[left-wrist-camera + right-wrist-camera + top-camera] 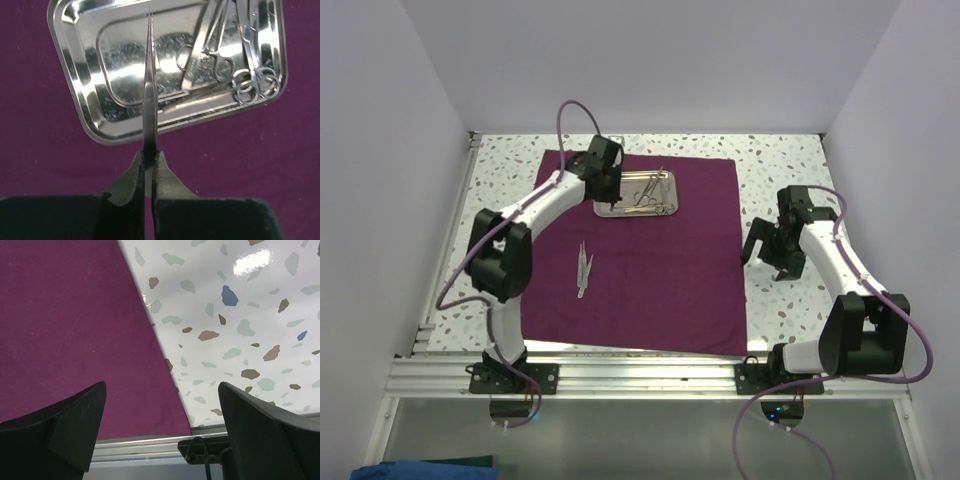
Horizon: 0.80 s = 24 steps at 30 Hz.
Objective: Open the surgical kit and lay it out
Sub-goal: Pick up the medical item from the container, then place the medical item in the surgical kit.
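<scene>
the dark magenta-purple cloth wrap (pixel 660 270) lies opened flat across the white speckled terrazzo table (pixel 790 170), taking up most of the middle. on its far part sits the small shiny rectangular steel tray (pixel 130 55), and at the tray's right end a few ring-handled silver instruments (pixel 250 82) lie bunched together, their loops overlapping. the left claw (pixel 150 162) is over by the tray's left end, pressed together on a thin pointed silver instrument (pixel 149 90) that sticks out straight from between the fingers. from the wrist view its tip reaches across the tray to the far rim; whether it touches the steel i cannot tell. nearer the arms, well apart from the tray, thin silver tweezers (pixel 583 268) lie on the cloth, left of centre. the right claw (pixel 162 405) hangs off to the right with its fingers spread wide and nothing between them, above the spot where the cloth's right edge meets the bare table, with the metal rail (pixel 145 447) just below.
</scene>
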Available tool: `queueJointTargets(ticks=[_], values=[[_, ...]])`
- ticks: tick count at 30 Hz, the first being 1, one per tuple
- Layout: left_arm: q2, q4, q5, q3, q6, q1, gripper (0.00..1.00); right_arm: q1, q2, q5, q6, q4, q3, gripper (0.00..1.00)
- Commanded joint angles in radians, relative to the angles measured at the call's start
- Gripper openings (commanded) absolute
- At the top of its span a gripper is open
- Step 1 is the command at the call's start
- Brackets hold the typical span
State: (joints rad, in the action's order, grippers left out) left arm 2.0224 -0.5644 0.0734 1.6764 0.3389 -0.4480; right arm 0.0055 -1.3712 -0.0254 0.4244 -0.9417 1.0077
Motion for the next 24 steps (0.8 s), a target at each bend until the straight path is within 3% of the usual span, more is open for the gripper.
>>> queueJointTargets(ticks=[1, 6, 12, 17, 18, 19, 21, 24], values=[[-0.187, 0.078, 0.012, -0.17, 0.158, -0.072, 0.0, 0.002, 0.021, -0.039, -0.015, 0.024, -0.007, 0.98], [-0.32, 0.179, 0.074, -0.435, 0.245, -0.202, 0.0, 0.001, 0.018, -0.051, -0.019, 0.029, -0.014, 0.98], [-0.318, 0.195, 0.138, -0.581, 0.357, -0.267, 0.0, 0.002, 0.017, -0.059, -0.019, 0.034, -0.021, 0.98], [-0.291, 0.192, 0.141, -0.604, 0.376, -0.27, 0.0, 0.004, 0.024, -0.051, -0.019, 0.029, -0.021, 0.98], [-0.286, 0.187, 0.138, -0.595, 0.371, -0.273, 0.09, 0.004, 0.029, -0.05, -0.019, 0.027, -0.021, 0.98], [-0.281, 0.182, 0.126, -0.589, 0.367, -0.274, 0.32, 0.002, 0.035, -0.045, -0.019, 0.026, -0.021, 0.98], [-0.281, 0.176, 0.115, -0.558, 0.348, -0.279, 0.5, 0.002, 0.044, -0.041, -0.018, 0.023, -0.02, 0.98], [-0.272, 0.129, 0.149, -0.471, 0.296, -0.278, 0.88, 0.004, 0.061, -0.03, -0.016, 0.02, -0.02, 0.98]])
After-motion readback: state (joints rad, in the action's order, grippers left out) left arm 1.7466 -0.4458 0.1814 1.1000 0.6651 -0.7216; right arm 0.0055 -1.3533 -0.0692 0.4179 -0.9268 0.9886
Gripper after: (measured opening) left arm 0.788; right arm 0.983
